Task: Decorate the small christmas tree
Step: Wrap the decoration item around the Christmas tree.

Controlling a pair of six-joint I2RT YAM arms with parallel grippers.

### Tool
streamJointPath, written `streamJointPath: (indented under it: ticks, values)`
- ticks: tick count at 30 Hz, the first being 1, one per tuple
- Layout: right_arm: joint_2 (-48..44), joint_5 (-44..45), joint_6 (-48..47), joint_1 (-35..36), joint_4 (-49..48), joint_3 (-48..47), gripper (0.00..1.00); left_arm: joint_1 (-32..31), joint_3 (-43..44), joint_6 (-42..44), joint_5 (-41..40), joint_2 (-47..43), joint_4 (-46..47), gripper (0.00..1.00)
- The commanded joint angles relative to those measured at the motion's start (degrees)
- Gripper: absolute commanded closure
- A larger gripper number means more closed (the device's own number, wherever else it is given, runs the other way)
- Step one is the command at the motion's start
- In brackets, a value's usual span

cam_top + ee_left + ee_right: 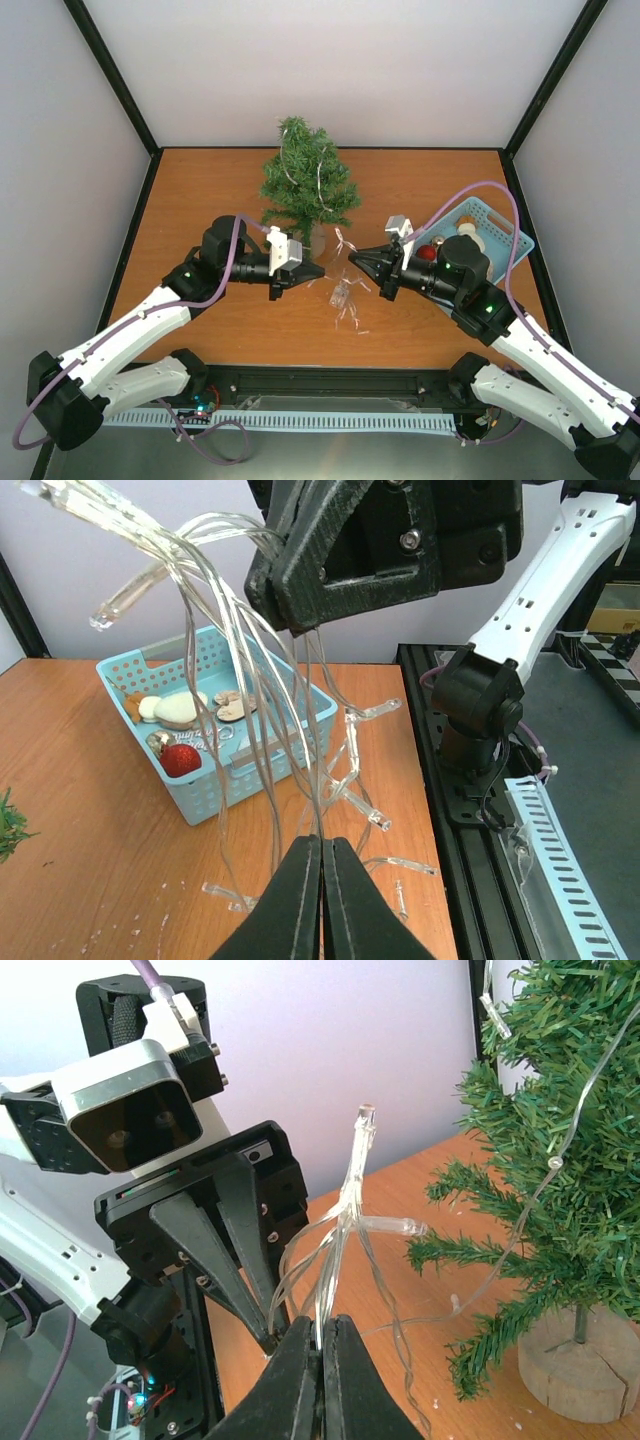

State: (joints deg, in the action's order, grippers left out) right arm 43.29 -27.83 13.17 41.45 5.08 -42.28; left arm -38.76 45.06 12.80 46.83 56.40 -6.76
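Note:
The small christmas tree (308, 190) stands at the back middle of the table on a round wooden base (575, 1370). A clear string of lights (343, 295) runs from its branches to a loose bundle hanging from the grippers above the table. My left gripper (322, 842) is shut on several strands of that string (300, 770). Facing it close by, my right gripper (322, 1325) is shut on the same bundle (352, 1190), just right of the tree. In the top view the left gripper (318, 270) and right gripper (355, 256) nearly meet tip to tip.
A light blue basket (505, 225) sits at the right of the table behind the right arm. It holds a red ball (182, 759) and several pale flat ornaments. A black rail runs along the table's near edge.

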Motion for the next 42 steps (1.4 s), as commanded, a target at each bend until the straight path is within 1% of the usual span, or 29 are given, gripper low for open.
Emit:
streamJointPath:
  ticks: [1,2,4,7,9,11,14,17,19,21,24,28,30,42]
  values:
    - [-1.1,2.7,1.0,0.5,-2.8,0.7,0.97,-0.4,2.3,2.7,1.7,-0.7,-0.8,0.99]
    - [-1.4,4.8,1.3,0.5,-2.9,1.0,0.95,-0.4,2.4,2.9,1.7,-0.8,-1.0,0.99]
    - [-2.2,9.2,3.1,0.5,-4.0,2.5,0.88,-0.4,2.6,3.5,1.8,-1.1,-1.6,0.99]
    - [-2.5,9.9,3.2,0.5,-5.6,5.8,0.76,-0.4,2.9,4.8,0.6,-1.2,-2.2,0.99]
    - [-2.2,10.5,0.8,0.5,-3.0,6.6,0.69,-0.4,2.6,7.4,0.3,-1.7,-2.6,0.99]
    - [-2.2,13.1,-1.5,0.5,-0.1,6.3,0.65,-0.4,1.6,8.5,-0.8,-2.4,-2.3,0.99]
    - [-1.8,14.8,-4.6,0.4,3.0,3.7,0.61,-0.4,1.3,9.3,-1.0,-2.2,-2.7,0.99]
    - [0.9,15.1,-6.1,0.4,5.9,0.0,0.57,-0.4,1.2,9.3,-0.4,-1.9,-2.2,0.99]
    - [4.0,14.4,-6.0,0.4,8.1,-2.6,0.56,-0.4,1.0,9.4,-0.5,-2.2,-1.8,0.99]
    - [6.7,11.9,-6.0,0.5,9.7,-5.1,0.53,-0.4,0.5,9.7,-0.4,-2.8,-1.5,0.99]
    - [10.4,8.5,-5.1,0.4,11.3,-8.3,0.53,-0.4,-0.2,10.0,-0.4,-3.5,-0.9,0.99]
    - [14.2,-1.3,-6.3,0.4,13.3,-10.9,0.57,-0.4,0.0,10.5,-0.5,-2.9,-1.6,0.99]
    - [15.4,-4.3,-7.1,0.5,14.3,-11.4,0.58,-0.4,0.3,10.8,-0.8,-2.7,-2.1,0.99]
    - [19.9,-11.6,-11.0,0.5,15.0,-12.3,0.58,-0.4,-0.7,11.1,-1.2,-2.7,-1.3,0.99]
